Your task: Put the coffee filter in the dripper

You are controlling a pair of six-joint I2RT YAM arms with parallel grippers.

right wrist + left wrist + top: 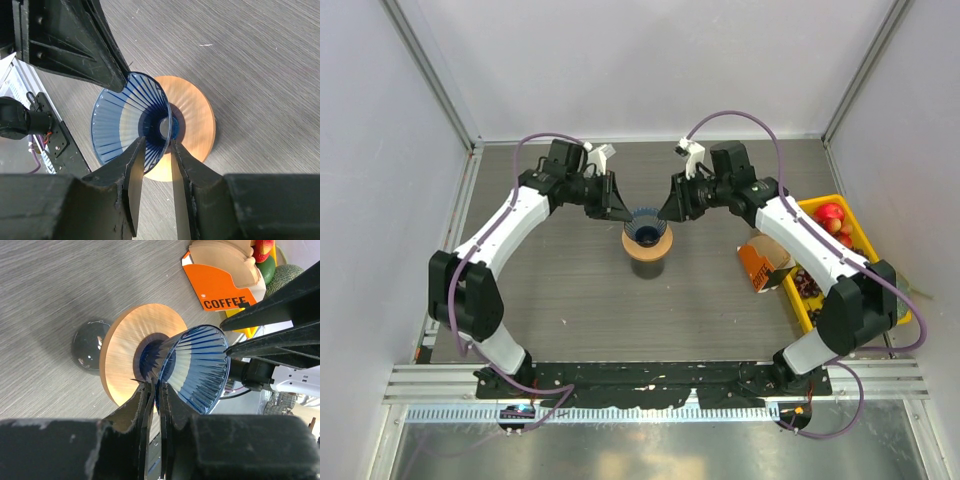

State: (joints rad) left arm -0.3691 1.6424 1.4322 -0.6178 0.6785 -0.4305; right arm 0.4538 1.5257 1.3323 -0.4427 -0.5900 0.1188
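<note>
The dripper (647,235), a dark blue ribbed cone (200,365) with a wooden ring collar (127,355), sits on a dark glass jar (87,345) mid-table. My left gripper (620,212) reaches it from the left, and its fingers (156,384) pinch the cone's rim wall. From the right, my right gripper (670,212) straddles the opposite wall (125,125). One finger is inside and one outside, with a gap (157,142) between them. Tan coffee filter papers (225,257) stand in the orange box (757,262), away from both grippers. The cone is empty.
The orange COFFEE box (220,290) lies right of the dripper. Beside it, a yellow bin (798,300) with fruit (830,215) stands along the right edge. White walls and metal posts close off the back and sides.
</note>
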